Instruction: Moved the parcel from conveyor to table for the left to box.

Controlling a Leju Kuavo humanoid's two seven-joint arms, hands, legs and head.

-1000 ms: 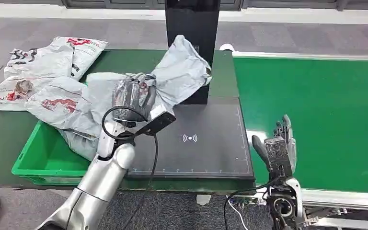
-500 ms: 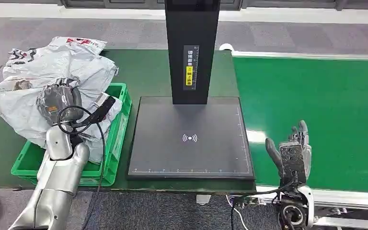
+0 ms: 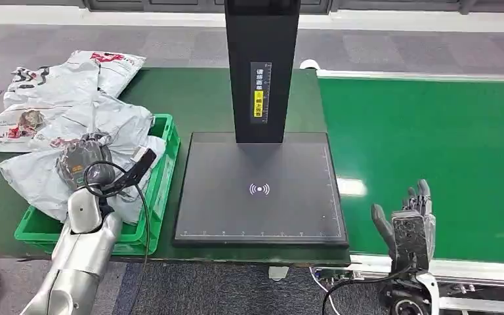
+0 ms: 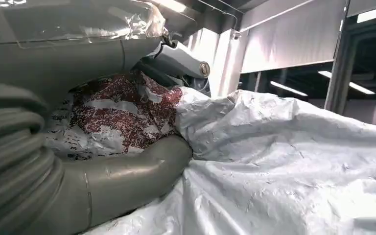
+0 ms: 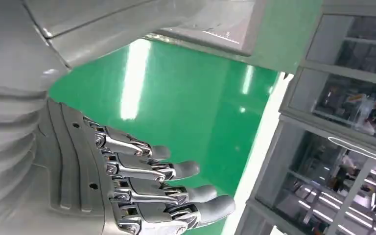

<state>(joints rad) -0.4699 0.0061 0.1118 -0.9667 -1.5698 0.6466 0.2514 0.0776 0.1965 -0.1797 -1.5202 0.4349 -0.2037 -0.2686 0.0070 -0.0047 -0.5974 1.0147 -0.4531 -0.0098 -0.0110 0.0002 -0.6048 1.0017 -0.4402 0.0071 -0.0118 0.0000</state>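
Note:
A crumpled grey plastic parcel point(image 3: 105, 131) with red print lies over the green box point(image 3: 161, 190) at the table's left. My left hand point(image 3: 82, 157) grips the parcel from above, over the box. The left wrist view shows my thumb point(image 4: 127, 171) pressed into the grey parcel point(image 4: 274, 161) near its red print. My right hand point(image 3: 407, 220) hangs open with fingers apart at the near edge of the green conveyor point(image 3: 433, 144). The right wrist view shows that hand point(image 5: 147, 191) holding nothing above the conveyor belt point(image 5: 186, 93).
A black scanner plate point(image 3: 262, 190) with a tall black post point(image 3: 262, 65) stands in the table's middle. More grey parcels point(image 3: 52, 85) are piled at the table's far left, behind the box. The dark green table point(image 3: 197, 98) runs behind the scanner.
My left hand carried the parcel from above the scanner plate leftward and lowered it over the green box. My right hand drifted a little toward me and to the right, staying open.

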